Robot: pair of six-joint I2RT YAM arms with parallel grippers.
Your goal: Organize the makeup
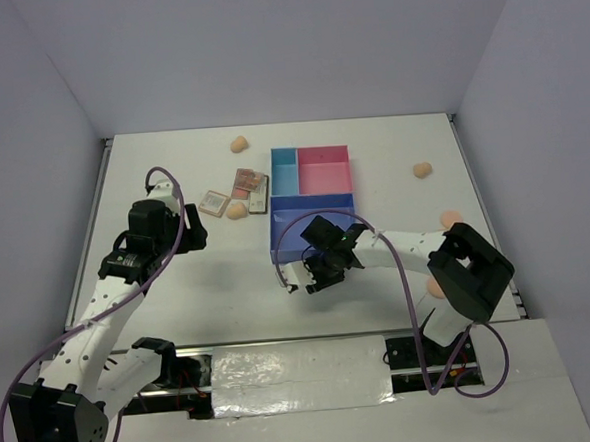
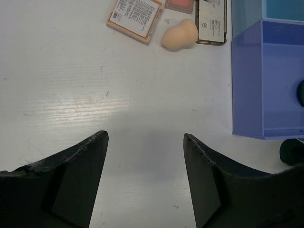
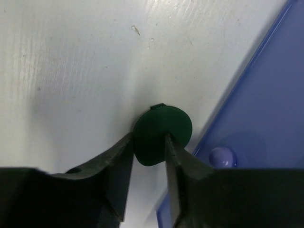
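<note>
My right gripper (image 3: 148, 137) is shut on a dark green round disc (image 3: 164, 126) and holds it edge-on against the white table, right beside the outer wall of the tray's purple-blue compartment (image 3: 266, 95). In the top view this gripper (image 1: 317, 280) is at the tray's near-left corner. My left gripper (image 2: 146, 137) is open and empty over bare table, left of the tray (image 1: 191, 237). Ahead of it lie a peach egg-shaped sponge (image 2: 179, 34) and small palettes (image 2: 135, 16) (image 2: 211, 19). The held disc shows at the left wrist view's right edge (image 2: 291, 151).
The blue-and-pink compartment tray (image 1: 274, 197) stands mid-table. Three palettes (image 1: 214, 203) (image 1: 244, 184) (image 1: 259, 193) and a sponge (image 1: 236, 211) lie left of it. Other peach sponges lie far back (image 1: 238, 143) and to the right (image 1: 422, 170) (image 1: 451, 217) (image 1: 435, 288).
</note>
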